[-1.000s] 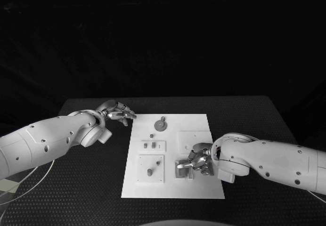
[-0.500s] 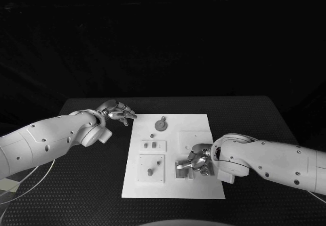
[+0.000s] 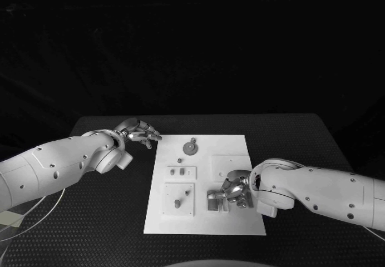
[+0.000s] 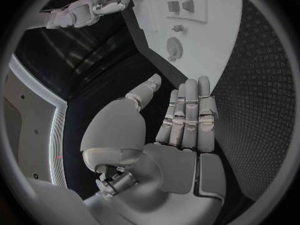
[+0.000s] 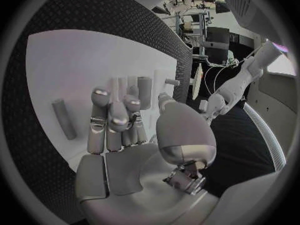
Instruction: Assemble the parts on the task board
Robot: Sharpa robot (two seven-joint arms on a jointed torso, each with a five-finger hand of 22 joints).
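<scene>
The white task board (image 3: 205, 219) lies in the middle of the black table. On it are a round disc part (image 3: 189, 147), small pieces (image 3: 181, 171) on a raised plate, and a peg (image 3: 176, 204) nearer me. My right hand (image 3: 232, 192) hovers low over the board's near right, fingers curled over upright grey pieces (image 5: 145, 92), thumb close beside them; a grip cannot be made out. A loose cylinder (image 5: 64, 119) lies beside that hand. My left hand (image 3: 138, 132) hangs off the board's far left corner, fingers (image 4: 187, 110) straight, thumb apart, holding nothing.
Black textured table (image 3: 305, 139) surrounds the board on every side. A raised square plate (image 3: 228, 161) sits on the board just beyond my right hand. The left wrist view shows the board (image 4: 212, 30) with the disc (image 4: 174, 48) ahead of the fingers.
My right hand has shifted slightly over the grey pieces. The left hand and the parts have stayed where they were.
</scene>
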